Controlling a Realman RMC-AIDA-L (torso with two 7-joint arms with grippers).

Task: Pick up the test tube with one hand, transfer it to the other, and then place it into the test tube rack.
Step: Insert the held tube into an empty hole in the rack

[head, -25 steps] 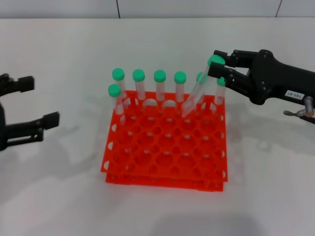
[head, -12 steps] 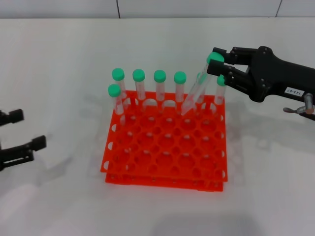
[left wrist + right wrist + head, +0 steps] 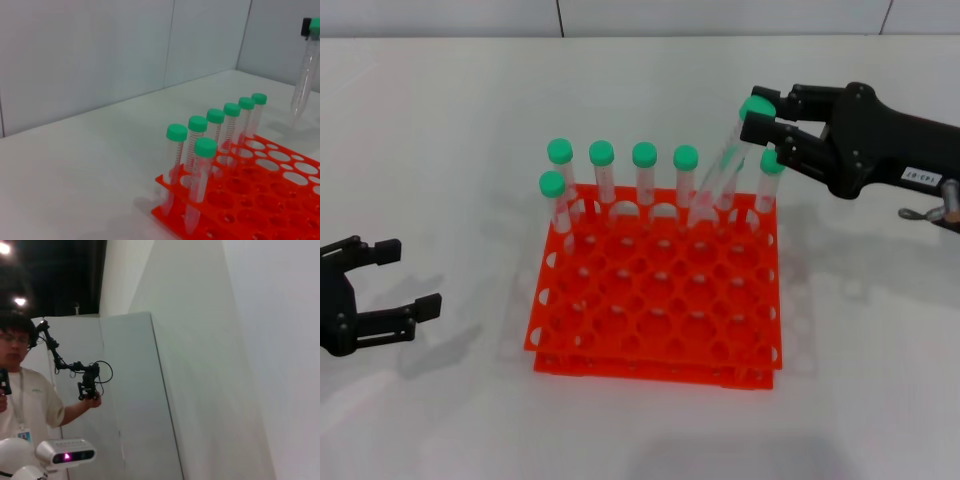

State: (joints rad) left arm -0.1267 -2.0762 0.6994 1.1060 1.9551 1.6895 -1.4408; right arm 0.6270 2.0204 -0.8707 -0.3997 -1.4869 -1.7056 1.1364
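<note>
Grips the slim clear plastic test tube (image 3: 718,175) by its green screw cap, between the closed-in fingers of the black, white-labelled right gripper (image 3: 757,115), above the far right part of the bright orange two-tier plastic rack (image 3: 650,368). Holds it high at the cap, probably so that the whole clear body is free to go down into a round hole. Leans it, cap towards the right side and pointed tip towards the middle of the far row; likely needs to be made upright before lowering. Cannot tell from the head view whether the tip is already inside a hole; in the left wrist view appears to hang above the rack, not yet seated.

Little room at that place: seven other green-capped standing tubes (image 3: 645,180) fill most of the far row and one hole of the next row, with two of them just beside the held tube. Risk of knocking a neighbour's cap if moved sideways. Much more open room in the near rows, where no tubes stand.

Waits low at the near left of the white table (image 3: 450,150), well apart from the rack: the plain black left gripper (image 3: 408,278), fingers spread wide and holding nothing, out of the way of the placing.
</note>
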